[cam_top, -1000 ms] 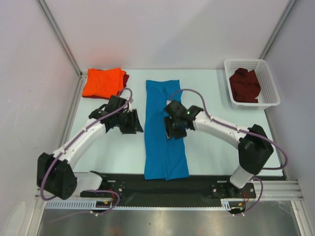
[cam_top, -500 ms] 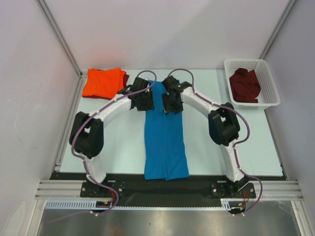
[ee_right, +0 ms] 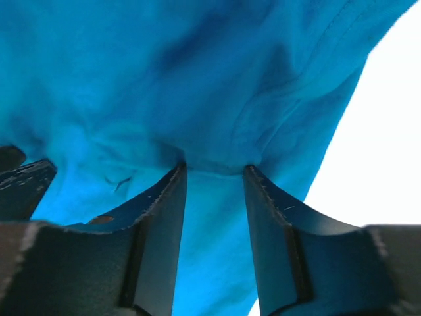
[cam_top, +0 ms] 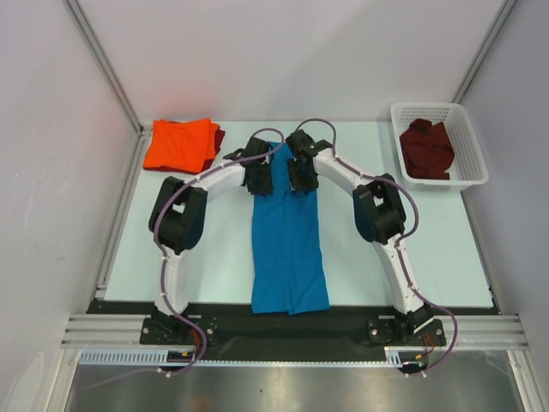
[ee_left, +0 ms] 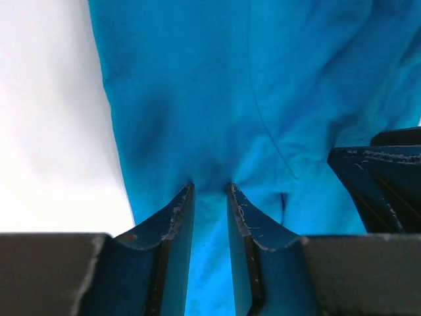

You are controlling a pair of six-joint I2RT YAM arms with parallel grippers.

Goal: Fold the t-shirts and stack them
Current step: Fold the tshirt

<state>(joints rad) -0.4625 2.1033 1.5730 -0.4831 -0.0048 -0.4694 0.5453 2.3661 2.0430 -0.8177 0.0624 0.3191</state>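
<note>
The bright blue t-shirt [cam_top: 289, 249] lies as a long narrow strip down the middle of the table. Both grippers are at its far end. My left gripper [cam_top: 260, 178] is closing on the far left part; blue cloth fills the narrow gap between its jaws in the left wrist view [ee_left: 210, 187]. My right gripper [cam_top: 300, 174] is still part open over the far right part, and the cloth puckers at its tips in the right wrist view [ee_right: 214, 168]. The orange t-shirt [cam_top: 176, 144] lies folded at the far left on a dark maroon t-shirt [cam_top: 220, 137].
A white lattice basket [cam_top: 470, 142] stands at the far right and holds another dark maroon t-shirt [cam_top: 426, 148]. Both arms arch over the table's middle on either side of the blue strip. Grey walls close the far and side edges.
Both arms have swung from the table's middle to the far end of the blue t-shirt. Their grippers now sit side by side a little short of its far edge. The shirt's far end is partly covered.
</note>
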